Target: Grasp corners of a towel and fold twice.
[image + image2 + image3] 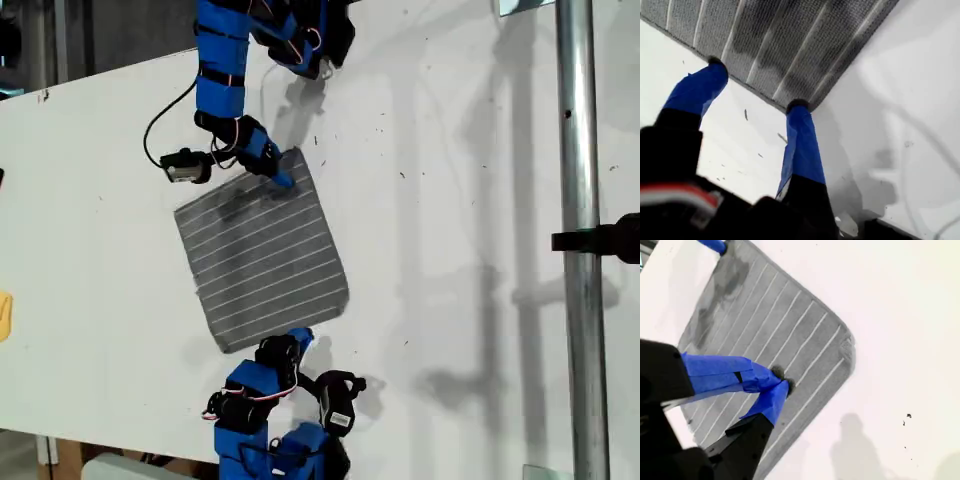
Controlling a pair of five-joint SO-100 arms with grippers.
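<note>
The grey towel [262, 250] with thin white stripes lies flat on the white table [460, 200]. My first gripper [278, 175] comes in from the exterior view's top and stands open at the towel's upper corner [297, 156]. In the first wrist view its fingertips [797, 106] hover over the towel [790, 45] along its edge, one right at the corner. My second gripper [298, 338] rises from the exterior view's bottom by the towel's lower edge. In the second wrist view it [782, 380] is shut over the towel [780, 325], with no cloth seen pinched.
A metal pole [577, 250] with a black clamp [605, 240] stands at the exterior view's right. A yellow object [4, 315] shows at that view's left edge. The table's left edge runs diagonally past a dark background.
</note>
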